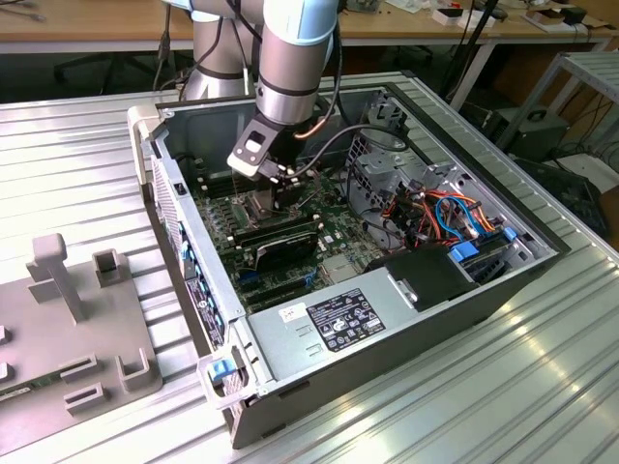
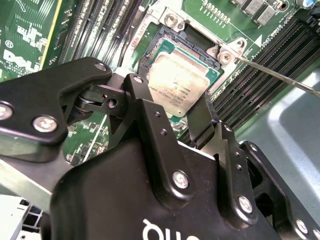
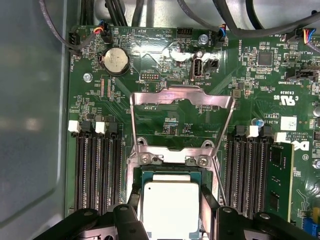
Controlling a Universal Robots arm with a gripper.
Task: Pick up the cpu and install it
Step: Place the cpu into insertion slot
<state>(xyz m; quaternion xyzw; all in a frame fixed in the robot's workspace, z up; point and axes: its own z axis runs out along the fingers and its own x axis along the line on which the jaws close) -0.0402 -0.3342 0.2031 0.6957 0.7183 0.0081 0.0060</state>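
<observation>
The cpu [image 2: 175, 82], a small square chip with a dull silver top, is at the open socket [image 2: 192, 44] on the green motherboard. My gripper [image 2: 167, 95] is letting go of the cpu, one black finger [image 2: 134, 85] at each of two opposite edges. In the first wrist view the cpu [image 3: 170, 207] sits between the fingertips of the gripper [image 3: 170, 217], and the socket's metal load frame [image 3: 182, 97] is hinged back and raised above the board. In the exterior view the gripper [image 1: 285, 198] reaches down into the open computer case [image 1: 203, 290], over the socket area.
Black memory slots [image 3: 97, 170] flank the socket, with a fitted memory stick [image 3: 279, 180] on one side. A thin socket lever [image 2: 280, 76] sticks out nearby. A long black card [image 1: 280, 242], power supply [image 1: 338, 324] and cable bundle [image 1: 445, 213] fill the case. A grey fixture [image 1: 77, 329] lies outside it.
</observation>
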